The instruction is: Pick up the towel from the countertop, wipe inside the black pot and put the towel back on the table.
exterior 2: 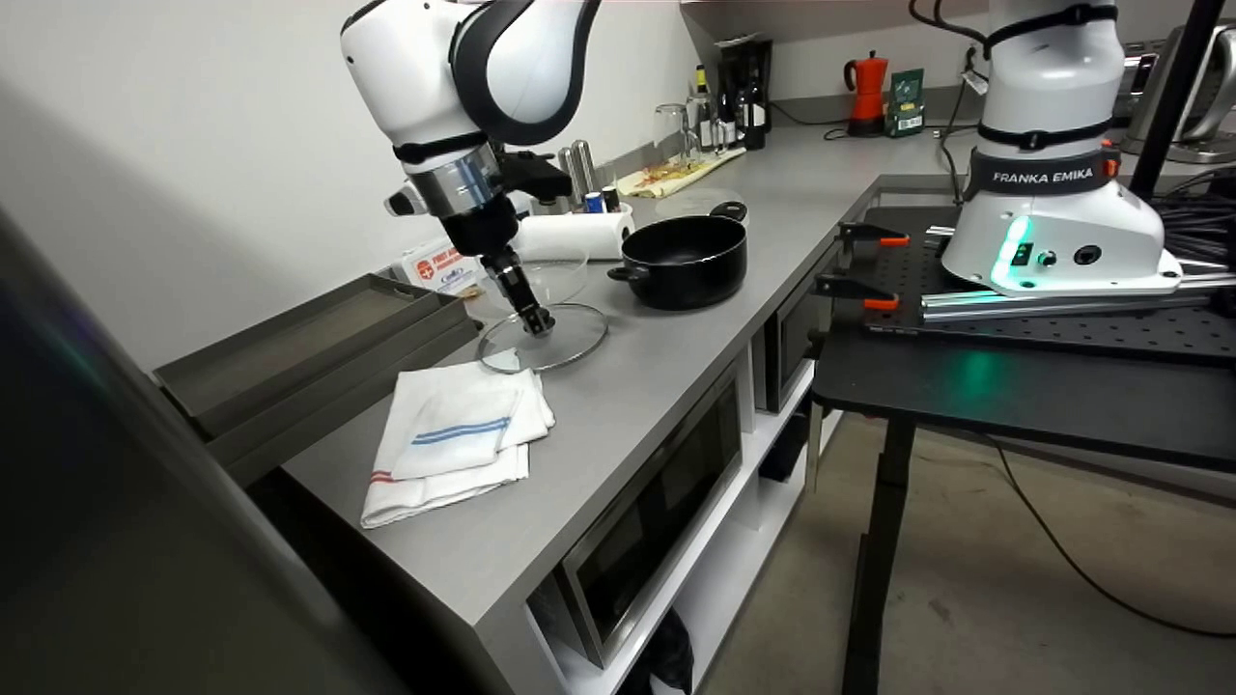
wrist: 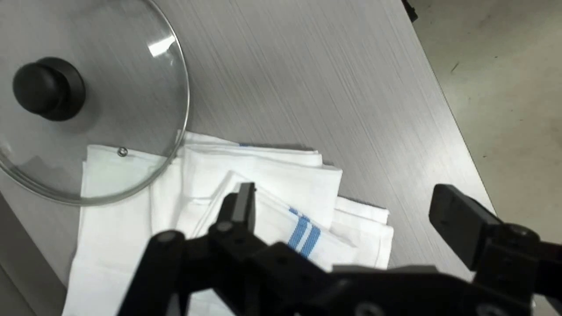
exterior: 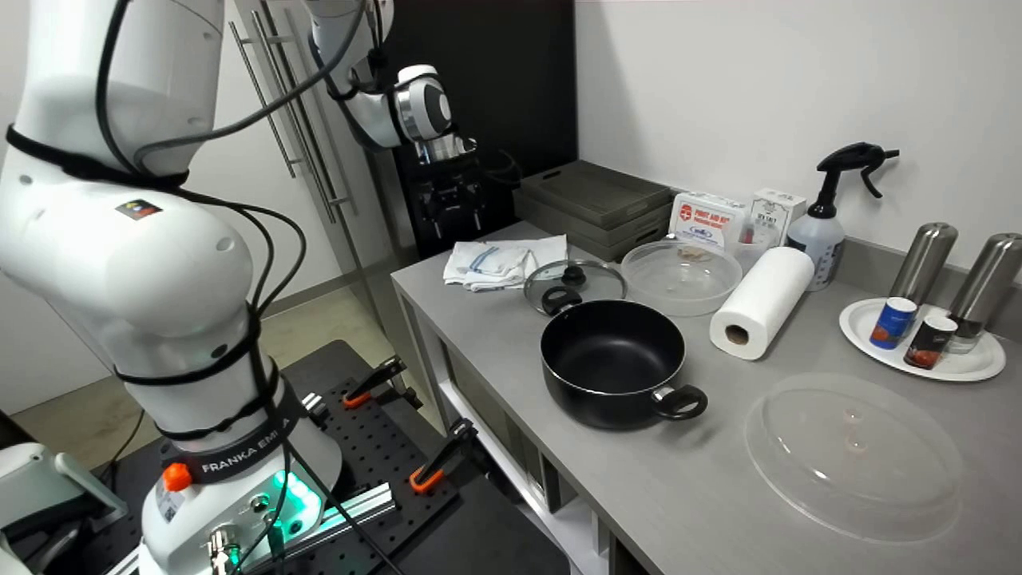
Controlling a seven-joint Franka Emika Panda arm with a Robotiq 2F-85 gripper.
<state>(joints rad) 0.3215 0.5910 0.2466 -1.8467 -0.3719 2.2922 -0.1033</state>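
Observation:
A folded white towel with blue stripes [exterior: 503, 263] lies at the near end of the grey countertop [exterior 2: 599, 415]. It also shows in an exterior view [exterior 2: 463, 434], with red stripes at one edge, and in the wrist view [wrist: 272, 175]. I cannot tell whether it is one cloth or more. My gripper [wrist: 344, 199] is open and empty above the towel, with its left finger over the cloth and its right finger over bare countertop. It hangs in the air in both exterior views [exterior: 457, 216] [exterior 2: 533, 320]. The black pot [exterior: 591, 403] stands upright and uncovered, apart from the towel.
A glass lid [wrist: 131, 96] with a black knob lies beside the towel, its rim overlapping a corner. Grey trays [exterior: 595, 200], a clear plastic cover [exterior: 679, 275] and a paper towel roll [exterior: 762, 303] stand toward the wall. Another clear cover [exterior: 854, 471] lies beyond the pot.

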